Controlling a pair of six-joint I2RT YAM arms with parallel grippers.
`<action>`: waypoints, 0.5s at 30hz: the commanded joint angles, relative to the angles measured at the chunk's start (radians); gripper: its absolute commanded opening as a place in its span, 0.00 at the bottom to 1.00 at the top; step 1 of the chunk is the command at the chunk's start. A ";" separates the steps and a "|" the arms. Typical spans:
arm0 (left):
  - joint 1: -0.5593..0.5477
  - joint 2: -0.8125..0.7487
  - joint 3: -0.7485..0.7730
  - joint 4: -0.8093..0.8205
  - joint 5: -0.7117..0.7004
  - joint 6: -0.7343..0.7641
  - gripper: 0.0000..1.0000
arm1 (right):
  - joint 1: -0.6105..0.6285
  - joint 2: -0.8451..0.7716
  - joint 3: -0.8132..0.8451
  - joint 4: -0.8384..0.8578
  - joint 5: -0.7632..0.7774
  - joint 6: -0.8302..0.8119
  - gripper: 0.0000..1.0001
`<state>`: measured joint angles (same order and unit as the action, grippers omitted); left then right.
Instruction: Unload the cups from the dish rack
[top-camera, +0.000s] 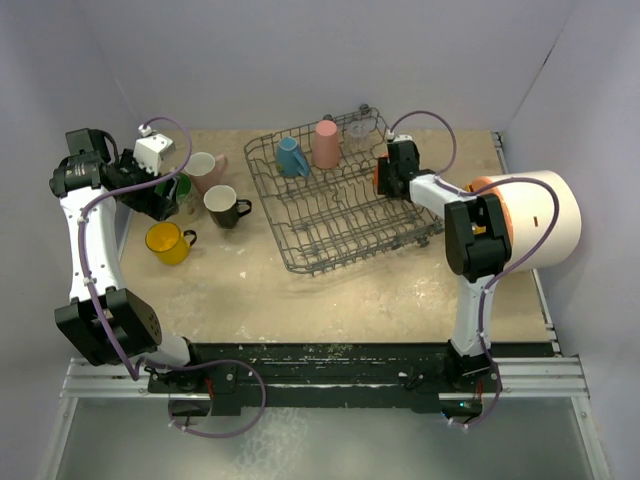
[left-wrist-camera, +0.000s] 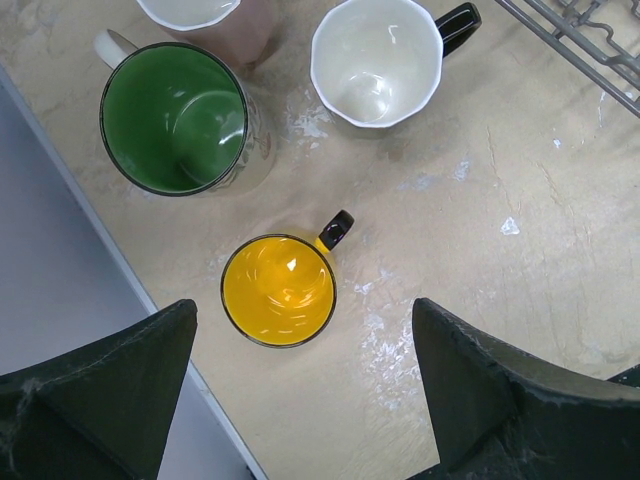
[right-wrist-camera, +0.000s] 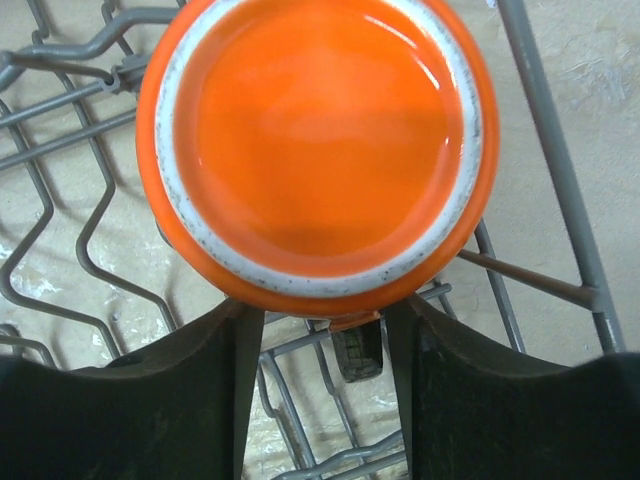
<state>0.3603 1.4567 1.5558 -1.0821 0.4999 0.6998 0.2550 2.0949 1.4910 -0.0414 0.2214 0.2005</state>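
Observation:
The dark grey wire dish rack (top-camera: 330, 215) stands mid-table. In it are a blue cup (top-camera: 291, 157), a tall pink tumbler (top-camera: 325, 143), a clear glass (top-camera: 358, 130) and an orange cup (top-camera: 378, 178). My right gripper (top-camera: 387, 182) is at the orange cup (right-wrist-camera: 320, 140), which lies bottom towards the camera. Its jaws stand apart either side of the cup's dark handle (right-wrist-camera: 357, 350), not closed on it. My left gripper (top-camera: 163, 203) is open and empty above the table by the yellow mug (left-wrist-camera: 279, 290), green-inside mug (left-wrist-camera: 173, 118), black mug (left-wrist-camera: 376, 60) and pale pink mug (left-wrist-camera: 215, 15).
A big white cylinder with an orange end (top-camera: 530, 220) lies at the table's right edge behind my right arm. The left table edge (left-wrist-camera: 110, 250) runs close to the unloaded mugs. A corner of the rack (left-wrist-camera: 590, 40) shows in the left wrist view.

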 joint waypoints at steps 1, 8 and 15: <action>0.008 -0.018 0.035 -0.005 0.045 0.006 0.91 | 0.013 -0.041 -0.017 0.066 0.006 -0.028 0.52; 0.007 -0.032 0.042 -0.022 0.057 0.007 0.90 | 0.059 -0.099 -0.072 0.117 0.035 -0.038 0.22; 0.007 -0.054 0.022 -0.032 0.087 0.023 0.91 | 0.092 -0.170 -0.083 0.122 0.084 -0.045 0.00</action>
<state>0.3603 1.4513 1.5585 -1.1061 0.5289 0.7002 0.3214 2.0384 1.3956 0.0082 0.2794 0.1673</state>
